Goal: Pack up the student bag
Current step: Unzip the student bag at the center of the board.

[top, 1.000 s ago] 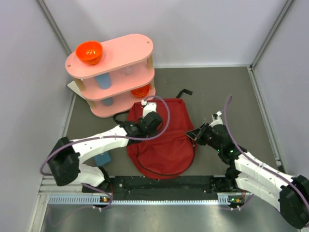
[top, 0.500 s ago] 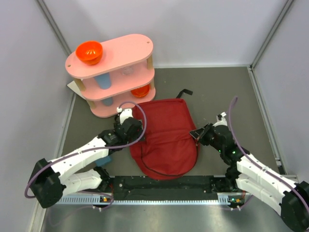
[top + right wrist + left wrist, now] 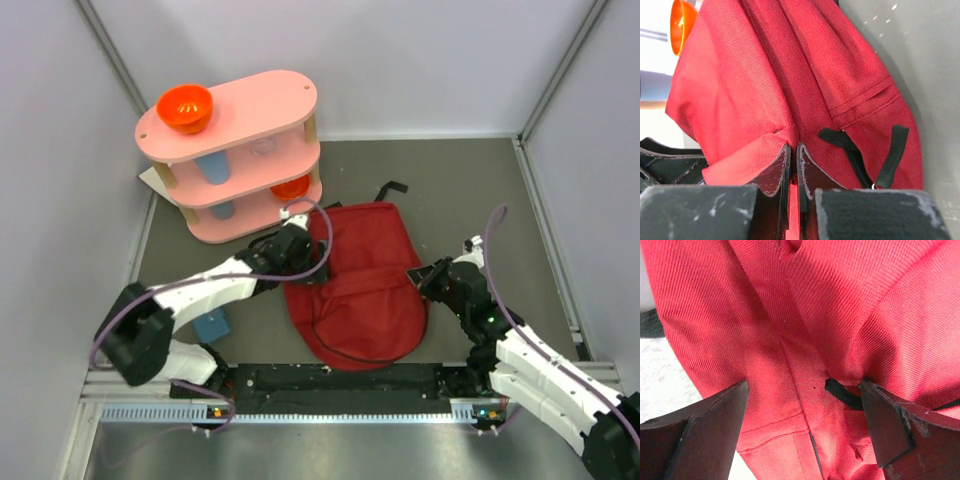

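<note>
1. Pink shelf point(image 3: 250, 105) = landmark, far-left on table.
2. Small blue item point(image 3: 212, 325): well in front of shelf, beside L arm, outside the bag; can't tell what it is.
3. Left gripper point(image 3: 300, 250): just in front of shelf's right end, at bag's shelf-side edge. Wrist view: left gripper point(image 3: 802, 390) has jaws spread wide and holds nothing. Red fabric lies between them, w/ a black cord bit point(image 3: 842, 392) close to one finger.
4. Student bag point(image 3: 360, 290): flat on table, in front & to the right of shelf, near corner almost touching shelf base. Long axis runs away from shelf toward the arms' bases, slightly slanted; black handle loop point(image 3: 390, 188) at the far end.
5. Right gripper point(image 3: 418, 278): at bag's edge away from shelf. Wrist view: right gripper point(image 3: 794, 150) is pinched tight on a fold of the red cloth.
6. Key relation (my read): R arm pins the off-shelf edge and L hangs open right over the shelf-side edge. L is the free, nearer arm for the next grab to open the bag. No opening visible yet.
</note>
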Controlling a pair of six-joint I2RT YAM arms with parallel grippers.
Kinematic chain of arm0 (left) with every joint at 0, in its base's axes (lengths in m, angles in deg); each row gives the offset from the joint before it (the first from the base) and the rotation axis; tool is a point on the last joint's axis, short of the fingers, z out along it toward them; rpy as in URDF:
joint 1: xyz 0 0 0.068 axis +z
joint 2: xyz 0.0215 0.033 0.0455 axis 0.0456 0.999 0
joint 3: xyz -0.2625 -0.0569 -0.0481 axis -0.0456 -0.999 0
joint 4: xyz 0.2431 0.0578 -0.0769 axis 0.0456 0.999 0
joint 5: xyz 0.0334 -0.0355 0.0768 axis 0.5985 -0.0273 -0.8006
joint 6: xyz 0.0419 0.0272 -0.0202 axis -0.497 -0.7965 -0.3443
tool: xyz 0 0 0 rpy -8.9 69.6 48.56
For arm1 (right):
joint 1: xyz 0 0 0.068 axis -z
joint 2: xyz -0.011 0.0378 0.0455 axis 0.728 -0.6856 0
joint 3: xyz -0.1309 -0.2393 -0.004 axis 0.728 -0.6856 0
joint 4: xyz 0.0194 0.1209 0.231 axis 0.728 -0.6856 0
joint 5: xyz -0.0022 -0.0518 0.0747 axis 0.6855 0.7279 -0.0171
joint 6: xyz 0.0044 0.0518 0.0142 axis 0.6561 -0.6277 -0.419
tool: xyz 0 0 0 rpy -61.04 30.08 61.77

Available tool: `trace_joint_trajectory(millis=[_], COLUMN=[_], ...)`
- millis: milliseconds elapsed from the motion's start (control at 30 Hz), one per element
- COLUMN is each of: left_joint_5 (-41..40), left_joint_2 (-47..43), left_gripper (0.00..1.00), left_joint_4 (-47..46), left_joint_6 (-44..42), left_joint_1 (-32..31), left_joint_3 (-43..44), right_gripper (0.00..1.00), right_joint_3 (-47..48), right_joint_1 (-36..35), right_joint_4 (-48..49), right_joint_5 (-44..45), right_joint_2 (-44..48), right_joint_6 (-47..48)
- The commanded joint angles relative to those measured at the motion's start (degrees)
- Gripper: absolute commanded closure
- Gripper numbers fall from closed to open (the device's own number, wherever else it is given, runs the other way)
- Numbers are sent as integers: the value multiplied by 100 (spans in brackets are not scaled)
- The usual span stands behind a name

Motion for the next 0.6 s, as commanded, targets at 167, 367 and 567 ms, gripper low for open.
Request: trace_joint_trajectory(millis=[167, 367, 567], left_joint_5=[558, 188, -716], left_joint_2=[1222, 607, -816], left_gripper=[1, 1, 1], left_joint_4=[-624, -175, 351], left_joint_6=[-645, -610, -356], left_joint_1=[14, 295, 330], left_joint_3=[1867, 1272, 480], right_gripper=[100, 68, 26], right_joint_3=[232, 619, 1533], right_joint_1=[141, 176, 255], right_joint_4=[-183, -498, -1596], right_joint_5=[239, 124, 369], right_joint_2=[-87, -228, 227], right_joint_6=[270, 788, 1480])
